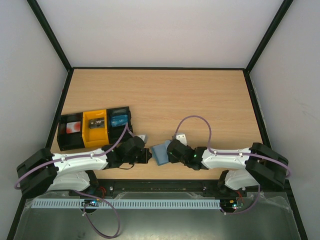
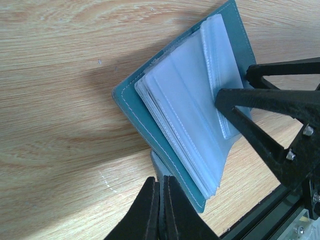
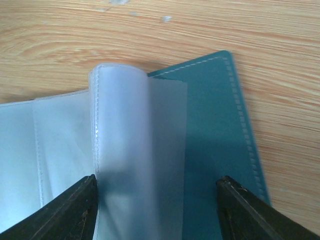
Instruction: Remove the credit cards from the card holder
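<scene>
Dealing with the card holder (image 1: 161,152), lying open on the table (image 1: 160,95) near the front edge, right between the two grippers and well apart from the black and yellow trays (image 1: 95,129) at the left. Showing its teal cover (image 3: 215,115) spread flat on the wood, with a stack of clear plastic sleeves (image 2: 185,115) fanning up off the spine. Finding the left gripper (image 2: 160,187) fully closed on the holder's thin teal strap, sitting just beside the holder's near corner, perhaps touching its edge, though not telling for sure. Finding the right gripper (image 3: 157,181) parted fairly wide, straddling a sleeve leaf (image 3: 125,125) curling up in the gap, not pinching it. Judging the holder to be light and soft, so probably sliding or lifting whole if pulled without being pinned. Judging the sleeves to be thin, floppy and slick, bending away from a push rather than resisting it, and creasing easily. Not making out any credit cards through the cloudy plastic, so not naming a filled pocket. Favouring pinning the teal cover flat with the closed gripper while taking a card edge at the open side of a pocket, pinching gently and drawing along the pocket rather than across the stitching.
</scene>
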Controlling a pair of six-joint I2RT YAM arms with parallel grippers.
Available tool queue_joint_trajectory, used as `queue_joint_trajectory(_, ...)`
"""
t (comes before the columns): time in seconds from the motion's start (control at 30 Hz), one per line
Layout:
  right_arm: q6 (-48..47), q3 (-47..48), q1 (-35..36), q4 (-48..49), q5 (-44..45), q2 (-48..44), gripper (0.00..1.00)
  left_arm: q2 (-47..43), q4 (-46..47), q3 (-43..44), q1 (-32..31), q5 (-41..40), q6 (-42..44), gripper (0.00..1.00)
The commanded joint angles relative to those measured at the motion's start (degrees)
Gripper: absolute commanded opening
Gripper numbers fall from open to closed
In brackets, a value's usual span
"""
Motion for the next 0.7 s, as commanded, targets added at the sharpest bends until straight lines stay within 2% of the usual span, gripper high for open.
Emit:
queue_joint_trajectory(0.0,3.18,-0.45,0.06,-7.76,7.26,-2.07,0.61,-1.04,-0.78,1.18,0.33,0.07,0.56,0.03)
queue_joint_trajectory(0.37,7.33,0.88,0.04,-16.32,11.2,-8.53,0.56,-1.65,2.65,0.93,0.32,2.88,1.68,0.03)
queue_joint_trajectory(0.53,7.03,2.96,0.04,-16.61,5.89,-13.95,0.52,-2.45,3.41,0.78,0.37,3.19,1.94,0.03)
queue_joint_trajectory(0.67,5.85,3.52,0.04,-12.56,-0.52,-17.3,0.49,-2.61,3.44,0.96,0.44,3.28,2.28,0.03)
